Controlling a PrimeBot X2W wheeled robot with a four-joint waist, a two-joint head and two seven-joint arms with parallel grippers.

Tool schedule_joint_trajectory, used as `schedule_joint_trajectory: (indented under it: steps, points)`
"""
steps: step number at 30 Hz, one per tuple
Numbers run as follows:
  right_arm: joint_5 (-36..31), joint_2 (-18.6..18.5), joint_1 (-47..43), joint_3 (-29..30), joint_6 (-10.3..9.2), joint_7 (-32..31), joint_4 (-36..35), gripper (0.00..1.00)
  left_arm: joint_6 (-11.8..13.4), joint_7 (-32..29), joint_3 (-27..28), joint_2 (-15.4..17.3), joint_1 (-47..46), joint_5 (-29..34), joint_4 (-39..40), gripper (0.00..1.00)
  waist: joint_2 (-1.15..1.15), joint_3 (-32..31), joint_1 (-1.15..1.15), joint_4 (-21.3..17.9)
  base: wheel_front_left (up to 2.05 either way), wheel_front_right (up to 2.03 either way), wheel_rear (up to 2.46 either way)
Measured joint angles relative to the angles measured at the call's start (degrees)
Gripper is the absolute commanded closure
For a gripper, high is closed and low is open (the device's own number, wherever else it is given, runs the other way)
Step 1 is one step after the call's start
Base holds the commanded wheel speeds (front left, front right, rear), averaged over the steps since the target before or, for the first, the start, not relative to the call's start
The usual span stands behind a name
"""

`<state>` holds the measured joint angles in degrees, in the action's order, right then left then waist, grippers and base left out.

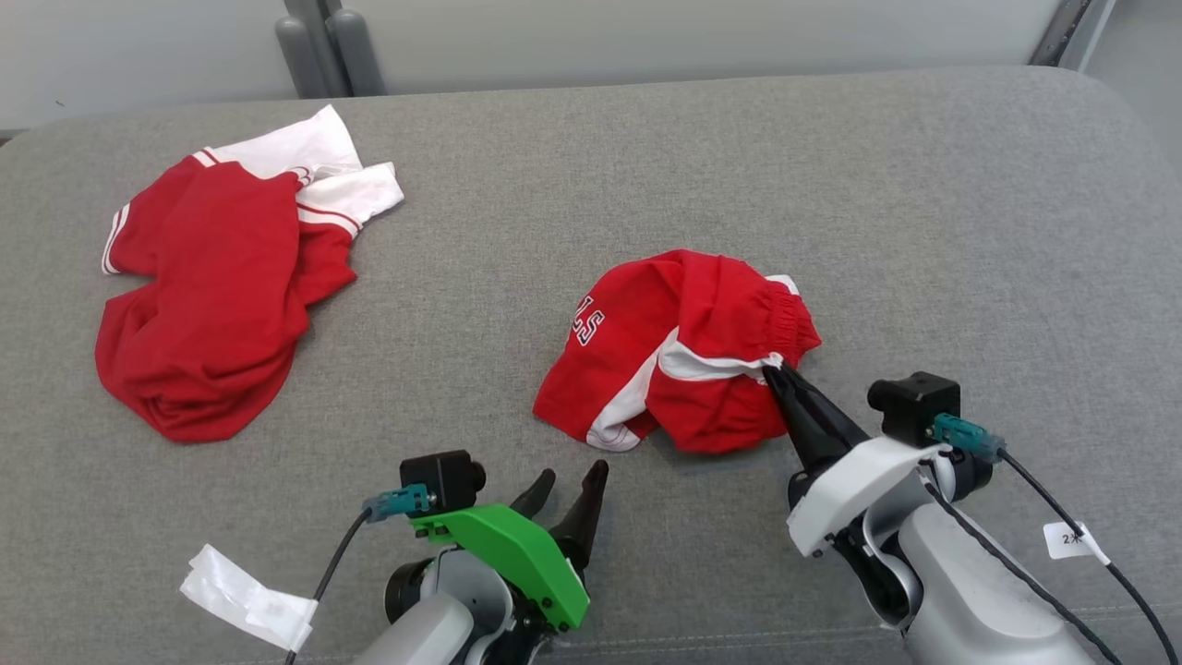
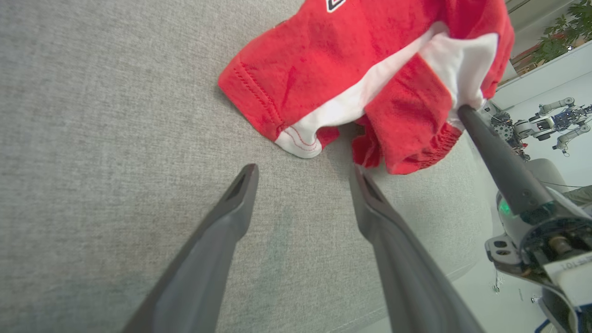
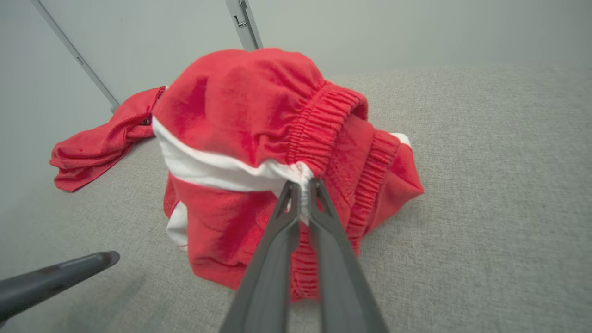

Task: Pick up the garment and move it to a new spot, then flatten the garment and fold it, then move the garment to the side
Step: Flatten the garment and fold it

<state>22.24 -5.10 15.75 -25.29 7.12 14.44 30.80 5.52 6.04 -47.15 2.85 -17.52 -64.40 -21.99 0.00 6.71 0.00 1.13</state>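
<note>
Here the right fingers (image 3: 282, 231) pinch the red shorts (image 1: 702, 314).

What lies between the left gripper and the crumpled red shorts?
Only a narrow strip of bare grey cushion: the left wrist view shows the open left gripper just short of the shorts.

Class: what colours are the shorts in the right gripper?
Shorts: red with white trim; right wrist view.

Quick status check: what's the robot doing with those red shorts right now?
Right gripper shut on shorts, at waistband. Left gripper open, close by. Other garment lies apart, far left.
</note>
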Motion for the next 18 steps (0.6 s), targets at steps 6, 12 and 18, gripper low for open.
schedule_joint_trajectory:
  steps: [6,12,18]
  points:
    - [2.0,-0.6,2.6,0.4,0.0,0.0,-1.0,1.0,0.0,0.1,-0.3,0.0,-1.5,0.4,-0.9,0.0,0.0,1.1,0.0,-1.0,0.0,0.0,0.0]
    - [2.0,-2.0,5.6,0.0,0.0,0.0,-1.1,1.0,0.0,0.6,-1.4,-0.1,-3.8,0.6,-1.4,0.0,0.0,2.5,0.0,-1.9,0.0,0.0,0.0]
    - [2.2,-2.2,8.1,-0.8,0.0,0.0,-1.1,1.0,-0.6,1.2,-3.1,-0.1,-4.9,0.6,-1.6,0.0,0.0,4.1,0.0,-2.2,0.0,0.0,0.0]
